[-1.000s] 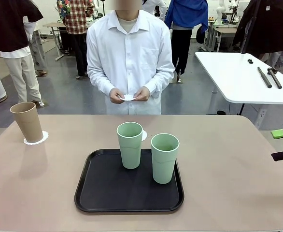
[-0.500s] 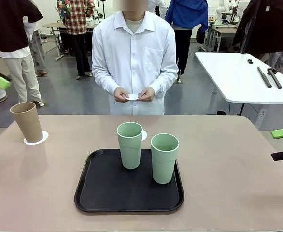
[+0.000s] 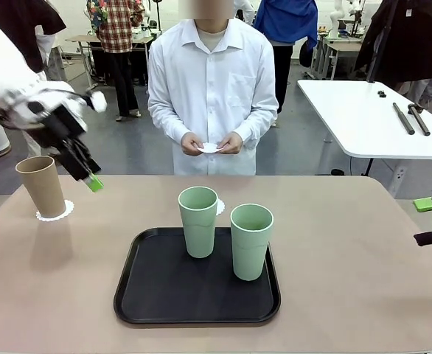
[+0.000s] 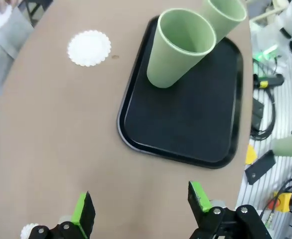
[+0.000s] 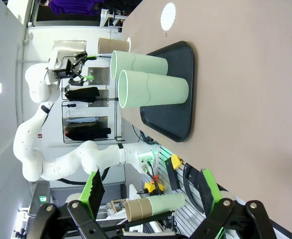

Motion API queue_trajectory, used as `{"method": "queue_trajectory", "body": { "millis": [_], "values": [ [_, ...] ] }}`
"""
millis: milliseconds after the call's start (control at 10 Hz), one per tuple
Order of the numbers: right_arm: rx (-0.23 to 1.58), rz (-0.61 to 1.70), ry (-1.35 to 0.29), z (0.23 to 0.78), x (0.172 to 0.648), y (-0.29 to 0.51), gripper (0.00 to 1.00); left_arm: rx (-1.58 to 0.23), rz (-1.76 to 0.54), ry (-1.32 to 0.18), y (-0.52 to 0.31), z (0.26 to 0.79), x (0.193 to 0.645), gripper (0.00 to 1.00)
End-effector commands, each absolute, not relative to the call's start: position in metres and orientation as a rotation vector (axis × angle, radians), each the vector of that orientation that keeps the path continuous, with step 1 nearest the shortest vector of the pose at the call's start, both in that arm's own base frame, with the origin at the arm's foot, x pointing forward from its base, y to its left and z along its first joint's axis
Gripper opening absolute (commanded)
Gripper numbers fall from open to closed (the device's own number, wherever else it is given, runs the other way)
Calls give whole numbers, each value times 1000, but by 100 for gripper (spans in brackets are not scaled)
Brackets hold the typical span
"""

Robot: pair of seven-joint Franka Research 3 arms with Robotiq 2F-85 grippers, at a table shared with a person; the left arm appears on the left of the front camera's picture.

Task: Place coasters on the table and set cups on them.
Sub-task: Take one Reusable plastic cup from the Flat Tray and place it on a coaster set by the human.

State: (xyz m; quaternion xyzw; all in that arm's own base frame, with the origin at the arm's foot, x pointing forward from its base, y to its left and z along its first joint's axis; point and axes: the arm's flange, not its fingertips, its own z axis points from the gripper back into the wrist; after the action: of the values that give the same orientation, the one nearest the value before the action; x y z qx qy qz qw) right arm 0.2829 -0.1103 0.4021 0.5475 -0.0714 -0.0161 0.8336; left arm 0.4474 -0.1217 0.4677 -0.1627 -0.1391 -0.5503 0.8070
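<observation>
Hanging spread wide with nothing between them, the left fingers (image 3: 91, 178) hover in the air just beside the tan cup (image 3: 43, 186), over the far left part of the surface (image 3: 349, 280). The right fingers (image 5: 208, 191) stand just as wide apart and hold nothing, off at the right edge and well apart from everything else. The tan cup is a tall, tapered, matte brown tumbler, standing upright on a coaster (image 3: 55, 212), a small white paper disc with a scalloped, lacy edge that peeks out around its base. Two pale green cups of the same tall shape, each with a ridge at mid-height, stand upright on a black tray (image 3: 157, 295) near the middle: the farther green cup (image 3: 197, 221) toward the tray's back edge, the nearer green cup (image 3: 251, 241) just to its right, close but not touching. A second coaster (image 4: 89, 48) lies flat on the bare beige surface just behind the tray, partly hidden by the farther green cup in the front view. A third coaster (image 3: 210, 147) is held between the person's hands (image 3: 212, 144) at the far side.
</observation>
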Motion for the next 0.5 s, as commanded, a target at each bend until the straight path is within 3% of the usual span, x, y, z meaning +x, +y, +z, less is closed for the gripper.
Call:
{"method": "queue_trajectory", "body": {
  "millis": [0, 400],
  "values": [
    [1177, -30, -156, 402, 284, -110, 100, -307, -1204, -245, -149, 454, 459, 100],
    [1177, -30, -156, 402, 284, -110, 100, -339, -1248, -231, -172, 428, 451, 100]
  ]
}}
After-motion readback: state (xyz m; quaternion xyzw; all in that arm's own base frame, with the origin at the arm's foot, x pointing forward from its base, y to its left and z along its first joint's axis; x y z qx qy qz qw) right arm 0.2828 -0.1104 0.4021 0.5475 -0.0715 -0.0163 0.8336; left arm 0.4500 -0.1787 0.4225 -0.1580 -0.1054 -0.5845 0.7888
